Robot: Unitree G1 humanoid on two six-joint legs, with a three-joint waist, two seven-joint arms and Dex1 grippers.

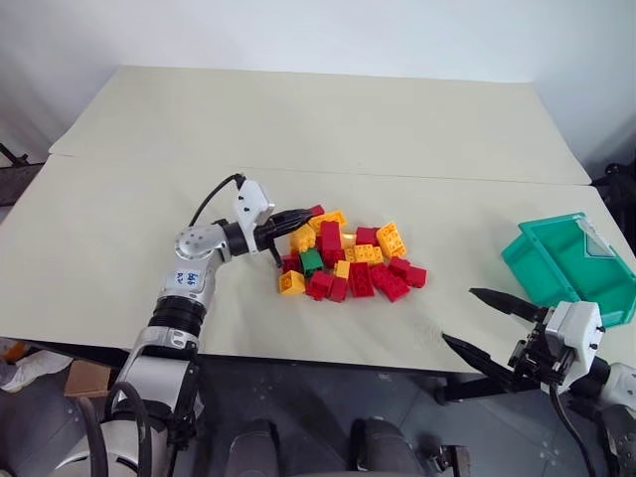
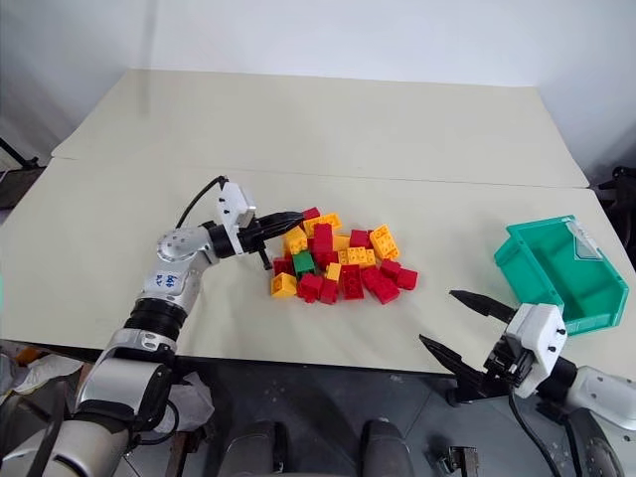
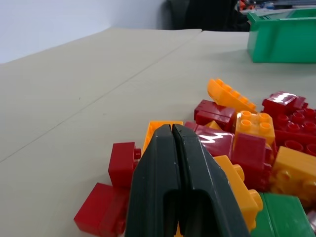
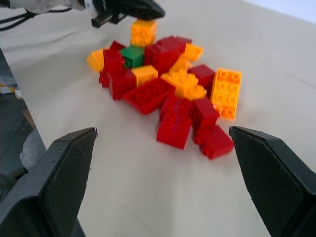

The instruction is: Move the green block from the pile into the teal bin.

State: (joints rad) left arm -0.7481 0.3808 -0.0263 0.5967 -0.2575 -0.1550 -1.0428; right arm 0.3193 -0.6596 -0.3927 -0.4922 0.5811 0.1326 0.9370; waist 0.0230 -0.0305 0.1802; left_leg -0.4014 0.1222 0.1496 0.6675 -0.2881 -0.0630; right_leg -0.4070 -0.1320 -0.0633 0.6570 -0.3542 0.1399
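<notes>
Red and yellow bricks crowd the green block (image 1: 311,260) on the pile's (image 1: 350,262) left side, where the clenched, empty left gripper (image 1: 310,215) reaches level, while the right gripper (image 1: 475,320) gapes near the teal bin (image 1: 568,268) on the tabletop (image 1: 199,129).

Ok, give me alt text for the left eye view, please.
A robot's shut left gripper reaches the left edge of the pile of red and yellow bricks, beside the green block. The open right gripper hovers near the table's front edge, by the teal bin.
</notes>
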